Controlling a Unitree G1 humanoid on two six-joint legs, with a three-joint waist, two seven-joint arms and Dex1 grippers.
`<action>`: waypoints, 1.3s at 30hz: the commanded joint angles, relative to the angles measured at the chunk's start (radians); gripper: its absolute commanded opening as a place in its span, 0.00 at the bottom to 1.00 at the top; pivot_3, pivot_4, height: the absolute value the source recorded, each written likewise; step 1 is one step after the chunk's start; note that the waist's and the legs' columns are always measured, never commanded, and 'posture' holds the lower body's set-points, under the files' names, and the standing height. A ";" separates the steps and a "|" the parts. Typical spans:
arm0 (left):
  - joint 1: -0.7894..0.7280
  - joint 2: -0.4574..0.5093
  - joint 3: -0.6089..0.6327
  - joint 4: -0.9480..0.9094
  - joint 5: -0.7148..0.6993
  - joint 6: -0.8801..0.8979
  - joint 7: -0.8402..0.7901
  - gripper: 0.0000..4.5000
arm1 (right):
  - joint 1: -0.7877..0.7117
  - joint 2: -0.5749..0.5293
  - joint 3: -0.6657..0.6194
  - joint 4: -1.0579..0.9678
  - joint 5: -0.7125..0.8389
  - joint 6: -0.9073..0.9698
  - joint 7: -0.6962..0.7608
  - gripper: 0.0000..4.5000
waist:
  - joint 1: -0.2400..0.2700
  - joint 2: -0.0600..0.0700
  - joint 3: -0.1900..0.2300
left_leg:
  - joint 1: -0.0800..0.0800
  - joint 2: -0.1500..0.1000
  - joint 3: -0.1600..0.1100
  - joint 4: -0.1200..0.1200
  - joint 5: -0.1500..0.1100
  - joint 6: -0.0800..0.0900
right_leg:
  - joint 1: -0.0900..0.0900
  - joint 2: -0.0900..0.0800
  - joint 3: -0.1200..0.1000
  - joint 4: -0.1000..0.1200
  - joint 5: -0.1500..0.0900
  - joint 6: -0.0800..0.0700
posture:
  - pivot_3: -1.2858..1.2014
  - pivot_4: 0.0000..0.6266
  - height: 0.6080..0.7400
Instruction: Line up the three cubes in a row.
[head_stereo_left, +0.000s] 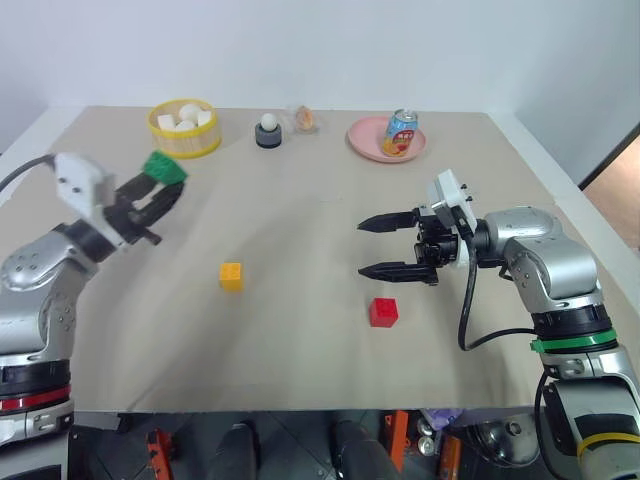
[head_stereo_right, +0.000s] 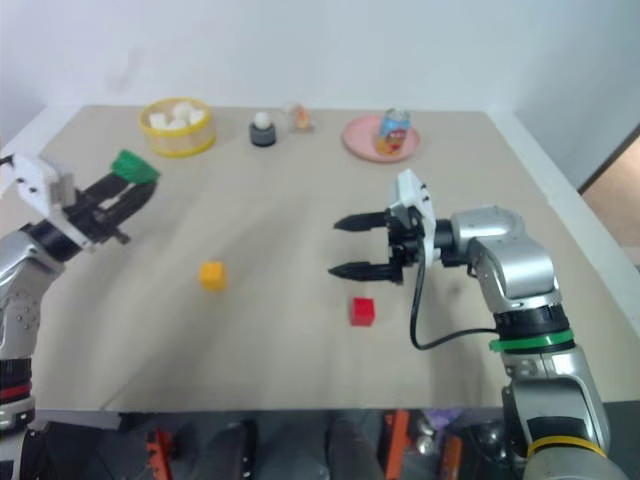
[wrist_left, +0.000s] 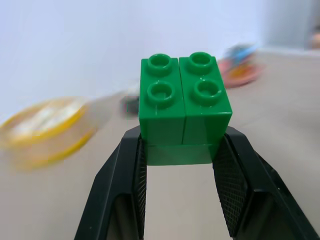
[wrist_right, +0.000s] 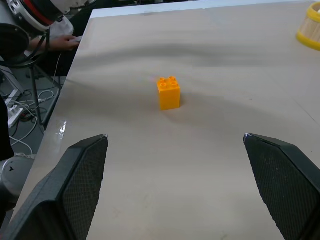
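the left gripper (head_stereo_left: 165, 185) pinches the small green studded plastic block (head_stereo_left: 164, 167) up in the air — the orange plastic block (head_stereo_left: 231, 276) and red plastic block (head_stereo_left: 383, 312) sit on the table toward 4 o'clock from it. the right gripper (head_stereo_left: 387, 247) is spread wide, empty.

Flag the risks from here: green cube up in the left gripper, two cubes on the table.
1. The left gripper pinches the green cube only at its base; it may twist or drop.
2. The open right gripper hangs near the red cube and could knock it.
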 joint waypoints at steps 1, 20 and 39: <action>-0.016 0.003 -0.110 -0.103 -0.047 0.065 -0.094 0.29 | 0.001 -0.037 -0.058 -0.053 0.035 0.016 -0.004 1.00 | 0.000 0.000 0.000 | 0.000 0.000 0.000 0.000 0.000 0.000 | 0.000 0.000 0.000 0.000 0.000 0.000 | 0.52 0.24 1.00; 0.004 -0.039 -0.483 0.007 0.154 -0.022 -0.334 0.29 | 0.315 -0.289 -0.156 -0.215 0.088 0.016 0.102 1.00 | -0.006 0.001 0.000 | 0.002 0.000 0.000 0.003 0.000 0.001 | 0.001 0.001 0.002 0.001 0.001 0.000 | 0.52 0.24 1.00; -0.066 -0.125 -0.557 0.112 0.257 -0.070 -0.409 0.29 | 0.291 -0.250 -0.140 -0.220 0.099 0.025 0.038 1.00 | -0.003 0.001 0.000 | 0.002 -0.001 0.000 0.004 0.000 0.001 | 0.002 0.000 0.002 0.001 0.001 0.001 | 0.52 0.24 1.00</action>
